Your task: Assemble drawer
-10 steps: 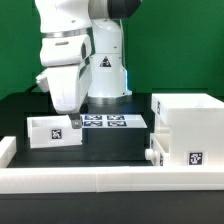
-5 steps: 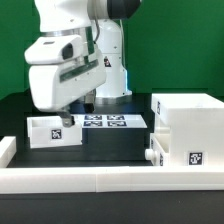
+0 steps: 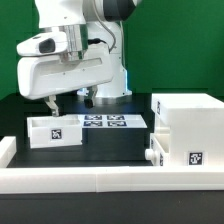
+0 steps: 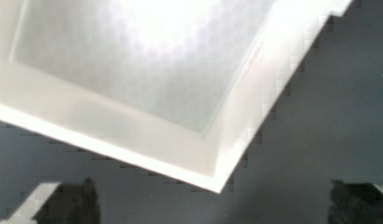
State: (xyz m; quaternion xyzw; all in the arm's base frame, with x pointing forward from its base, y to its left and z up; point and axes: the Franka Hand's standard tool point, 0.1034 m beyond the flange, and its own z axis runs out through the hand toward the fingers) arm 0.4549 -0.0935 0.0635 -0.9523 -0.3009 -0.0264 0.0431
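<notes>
A small white drawer tray (image 3: 54,131) with a square tag on its front lies on the black table at the exterior view's left. It fills much of the wrist view (image 4: 152,80), seen from above, with one corner between my fingers. My gripper (image 3: 69,101) hangs a little above this tray, open and empty; both dark fingertips (image 4: 63,200) show wide apart. The tall white drawer housing (image 3: 185,120) stands at the exterior view's right. A tagged white part with a small knob (image 3: 150,155) sits at its lower front.
The marker board (image 3: 105,122) lies flat on the table between the tray and the housing. A long low white rim wall (image 3: 100,181) runs along the front edge. The robot base (image 3: 108,70) stands behind the marker board.
The hand has turned from upright to lying crosswise and has shifted to the exterior view's left above the tray. The tray and housing have not moved.
</notes>
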